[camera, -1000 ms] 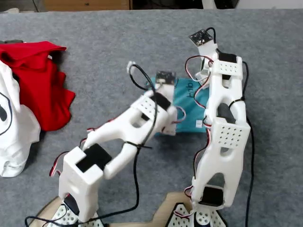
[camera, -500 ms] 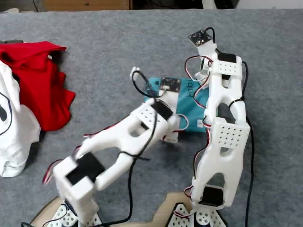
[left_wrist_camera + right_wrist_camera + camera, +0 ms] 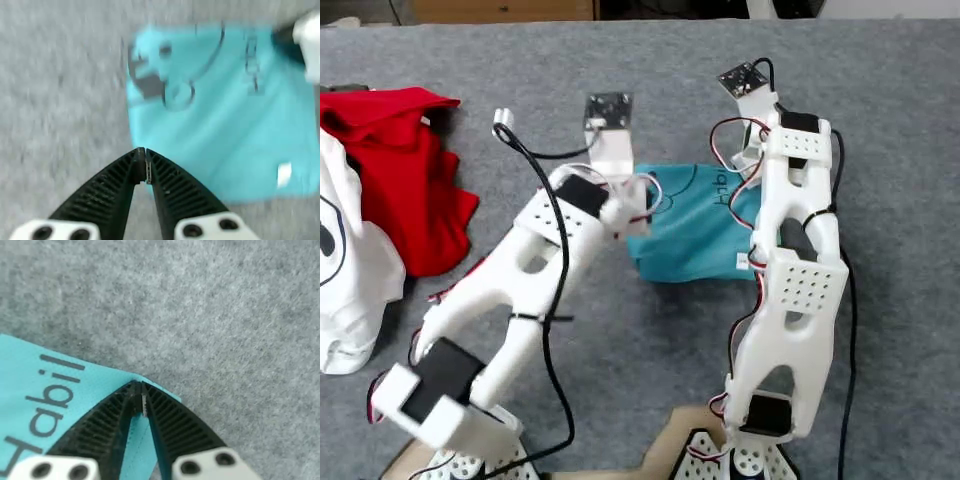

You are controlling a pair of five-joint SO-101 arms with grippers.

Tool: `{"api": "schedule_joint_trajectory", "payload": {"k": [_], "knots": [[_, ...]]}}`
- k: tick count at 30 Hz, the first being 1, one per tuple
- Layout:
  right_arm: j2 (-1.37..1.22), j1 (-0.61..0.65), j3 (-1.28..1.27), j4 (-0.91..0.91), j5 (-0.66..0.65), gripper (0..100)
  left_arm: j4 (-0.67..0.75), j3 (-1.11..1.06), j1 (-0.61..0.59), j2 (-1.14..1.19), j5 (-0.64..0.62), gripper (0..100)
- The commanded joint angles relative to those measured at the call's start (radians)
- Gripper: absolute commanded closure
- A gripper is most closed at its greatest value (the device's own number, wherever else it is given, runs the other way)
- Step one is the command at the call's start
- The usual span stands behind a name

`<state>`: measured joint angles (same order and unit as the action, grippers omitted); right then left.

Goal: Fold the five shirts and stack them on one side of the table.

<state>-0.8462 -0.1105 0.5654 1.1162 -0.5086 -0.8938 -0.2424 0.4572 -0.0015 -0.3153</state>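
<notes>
The teal shirt (image 3: 690, 235) lies folded into a rough rectangle on the grey bench (image 3: 520, 50), about mid-bench, between the two arms. The right tool (image 3: 139, 400) is down at one corner of it, jaws drawn narrow with the corner of the cloth pinched at the tips. Dark lettering runs across the fabric just beside that corner. The left tool (image 3: 141, 167) hangs above the shirt's opposite edge, its jaws closed tip to tip with nothing between them. From its wrist view the shirt lies flat below, with a small white label near one corner and a dark printed outline near another. Off toward the arms' left end of the bench a red shirt (image 3: 410, 190) lies crumpled. A white shirt (image 3: 350, 270) is bunched up against it on the side nearer the arms, overlapping its edge. Both are well apart from the teal shirt.
</notes>
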Motion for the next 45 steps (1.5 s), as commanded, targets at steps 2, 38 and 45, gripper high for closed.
{"api": "schedule_joint_trajectory", "payload": {"k": [2,38,45], "knots": [[0.007,0.021,0.047,-0.011,-0.002,99.4,0.181,0.04,-0.014,0.119,0.008,98],[0.309,0.036,0.472,0.509,-0.066,99.4,-0.104,0.821,-0.063,0.762,0.003,98],[0.346,-0.004,0.314,0.671,-0.123,99.4,-0.106,0.821,-0.063,0.762,0.003,98]]}}
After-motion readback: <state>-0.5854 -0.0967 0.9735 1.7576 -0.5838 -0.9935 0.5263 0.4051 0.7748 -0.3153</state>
